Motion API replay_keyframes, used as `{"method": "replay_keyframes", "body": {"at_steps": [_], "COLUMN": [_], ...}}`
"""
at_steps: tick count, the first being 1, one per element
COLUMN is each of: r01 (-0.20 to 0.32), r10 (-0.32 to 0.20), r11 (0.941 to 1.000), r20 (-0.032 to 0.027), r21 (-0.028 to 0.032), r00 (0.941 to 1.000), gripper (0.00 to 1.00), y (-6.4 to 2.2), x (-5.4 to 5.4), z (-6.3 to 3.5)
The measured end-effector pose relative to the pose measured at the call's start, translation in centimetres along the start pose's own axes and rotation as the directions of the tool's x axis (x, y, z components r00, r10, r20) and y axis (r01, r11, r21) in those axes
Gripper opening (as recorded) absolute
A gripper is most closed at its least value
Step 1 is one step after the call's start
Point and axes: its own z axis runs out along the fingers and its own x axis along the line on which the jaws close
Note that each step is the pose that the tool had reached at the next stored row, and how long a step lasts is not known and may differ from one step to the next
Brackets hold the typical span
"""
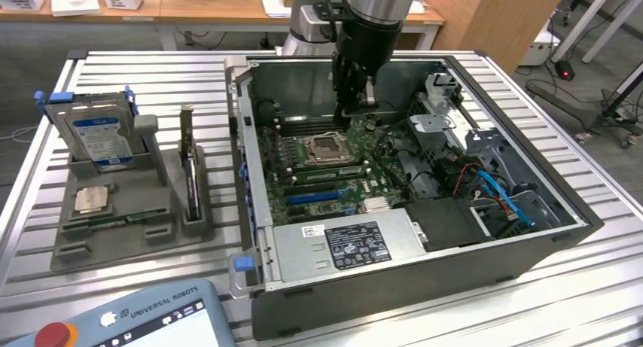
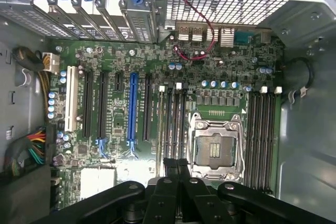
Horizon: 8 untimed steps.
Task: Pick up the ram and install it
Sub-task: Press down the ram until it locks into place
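The slatted metal worktop [image 1: 150, 68] carries everything, and bare slats show on every side of the open computer case [image 1: 562, 234], the landmark for what follows. The case lies on its side with the panel off, so its walls form a raised rim around the main board [image 2: 105, 56]. The widest free room inside is over the middle of that board. A power supply [image 1: 342, 245] fills the near corner, and drive cages with cables crowd the side at the exterior view's right.

The robot arm [image 1: 377, 8] comes down over the far wall of the case into that middle space. Outside the case, at the exterior view's left and apart from its wall, sits a grey holder [image 1: 80, 249]. A hard drive [image 1: 101, 136] stands upright at its back and a dark card [image 1: 189, 174] stands on edge in the part nearest the case. A control tablet [image 1: 150, 317] lies at the worktop's near edge, in front of the case's corner.

The open processor socket [image 2: 216, 145] sits mid-board with long slots on both sides. The ram [image 1: 111, 220] appears to lie flat along the holder's front groove, well apart from the case, just in front of a silver chip [image 1: 90, 199].

The hand [image 2: 177, 169] hangs inside the case above the board beside the socket. Its fingers are pressed together with nothing between them.
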Motion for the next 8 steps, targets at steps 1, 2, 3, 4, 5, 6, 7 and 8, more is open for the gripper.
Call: {"method": "replay_keyframes", "body": {"at_steps": [1,2,3,4,5,6,7,8], "r01": [0.0,0.0,0.0,0.0,0.0,0.0,0.0,0.0], "r10": [0.0,0.0,0.0,0.0,0.0,0.0,0.0,0.0], "r11": [1.0,1.0,1.0,1.0,1.0,1.0,1.0,1.0], "r20": [-0.0002,-0.0002,-0.0002,-0.0002,-0.0002,-0.0002,-0.0002,-0.0002], "r21": [-0.0001,-0.0001,-0.0001,-0.0002,-0.0001,-0.0001,-0.0001,-0.0002], "r00": [1.0,1.0,1.0,1.0,1.0,1.0,1.0,1.0], "gripper": [0.1,0.1,0.1,0.1,0.1,0.1,0.1,0.1], "y": [0.0,0.0,0.0,0.0,0.0,0.0,0.0,0.0], "x": [0.0,0.0,0.0,0.0,0.0,0.0,0.0,0.0], "z": [-0.01,-0.01,-0.01,-0.01,-0.01,-0.01,-0.01,-0.01]}}
